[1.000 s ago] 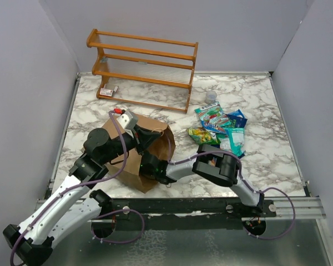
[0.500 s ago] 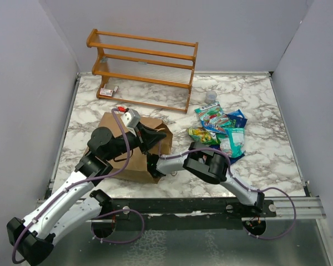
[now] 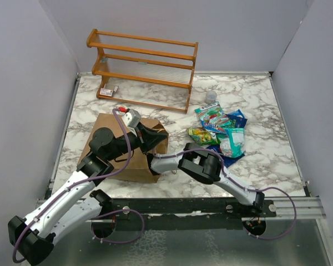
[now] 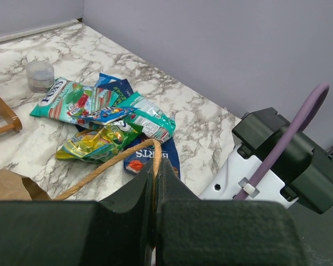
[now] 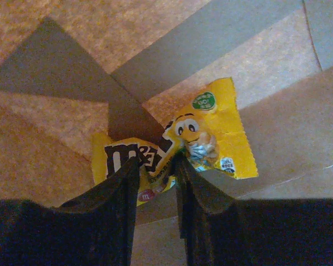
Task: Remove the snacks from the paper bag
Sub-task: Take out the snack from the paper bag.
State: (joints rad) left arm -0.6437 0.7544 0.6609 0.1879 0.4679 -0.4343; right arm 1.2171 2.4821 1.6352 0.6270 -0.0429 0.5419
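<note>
Yellow packet (image 5: 211, 127) inside the paper bag (image 5: 72, 33), pinched by the right gripper (image 5: 156, 163); left gripper (image 4: 154, 169) clamps the handle (image 4: 100, 169), steadying the bag.

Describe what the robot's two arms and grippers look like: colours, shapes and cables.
The left arm and right arm have silver-white links joined by bulky black joints. A purple cable loops along each. The left wrist carries a small grey box with a red tip. The left gripper and right gripper each have two flat, matte black fingers.
</note>
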